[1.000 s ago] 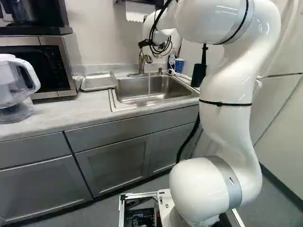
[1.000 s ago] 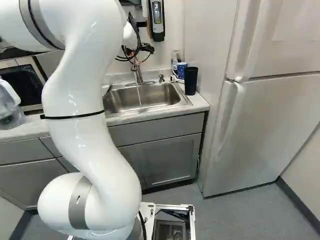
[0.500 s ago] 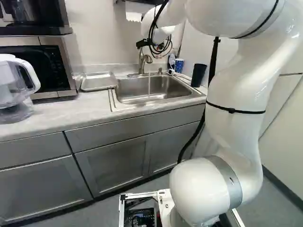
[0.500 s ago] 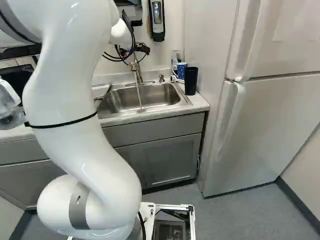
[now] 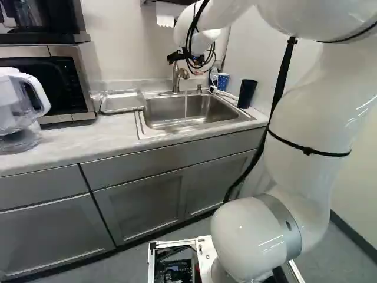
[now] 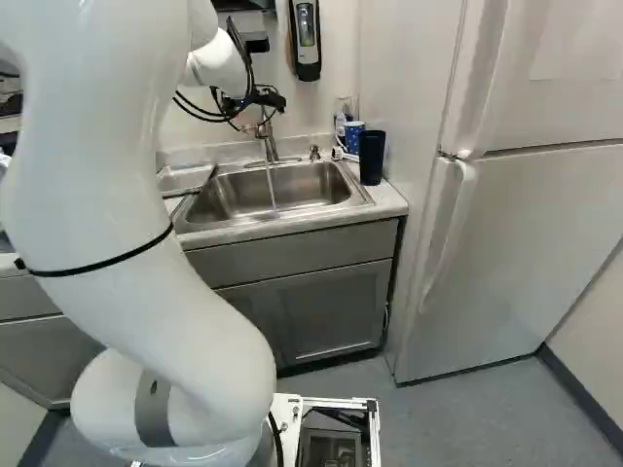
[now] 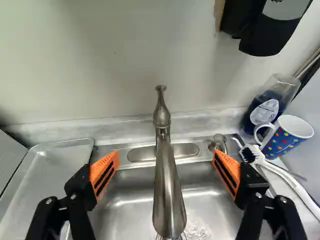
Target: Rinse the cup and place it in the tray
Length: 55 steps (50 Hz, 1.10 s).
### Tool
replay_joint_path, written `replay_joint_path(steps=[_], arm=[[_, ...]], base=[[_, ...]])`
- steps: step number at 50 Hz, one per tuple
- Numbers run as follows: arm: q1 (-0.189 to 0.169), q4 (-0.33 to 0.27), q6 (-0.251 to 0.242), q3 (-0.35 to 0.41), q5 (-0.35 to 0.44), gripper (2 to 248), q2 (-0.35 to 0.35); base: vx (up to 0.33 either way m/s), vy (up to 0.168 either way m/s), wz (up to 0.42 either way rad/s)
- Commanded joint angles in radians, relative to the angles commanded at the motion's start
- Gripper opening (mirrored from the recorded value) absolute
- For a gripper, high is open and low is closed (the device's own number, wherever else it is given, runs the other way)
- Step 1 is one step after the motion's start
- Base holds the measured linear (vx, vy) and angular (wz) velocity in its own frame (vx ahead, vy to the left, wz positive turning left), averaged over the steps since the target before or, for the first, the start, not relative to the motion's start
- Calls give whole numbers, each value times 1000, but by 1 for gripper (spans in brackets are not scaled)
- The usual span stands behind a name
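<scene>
Pale grey, marbled surface (image 5: 70,141) frames the brushed-steel sink (image 7: 130,212) below and around my jaws, with an off-white wall (image 7: 115,60) rising ahead of them. I stand wide apart and released, orange pads (image 7: 105,172) facing each other, gripping nothing. Between my jaws, seen from above, a curved metal faucet (image 7: 169,195) reaches out over the sink, and a thin stream of water (image 6: 272,185) falls from it into the basin. Out past my right finger, on the surface just beside the sink, I see the blue mug with coloured dots and a white handle (image 7: 286,136). Near it are a clear bottle of dark blue liquid (image 7: 264,111) and a white brush with dark bristles (image 7: 287,176); a tall black tumbler (image 6: 372,158) stands by the mug too. Past my left finger, at the sink's other side, lies the shallow silver metal tray (image 7: 52,185)
</scene>
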Motion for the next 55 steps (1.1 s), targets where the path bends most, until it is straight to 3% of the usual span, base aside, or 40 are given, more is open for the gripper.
replay_joint_path(steps=[55], arm=[[3,0,0,40,-202,247,39]], base=[[0,0,0]])
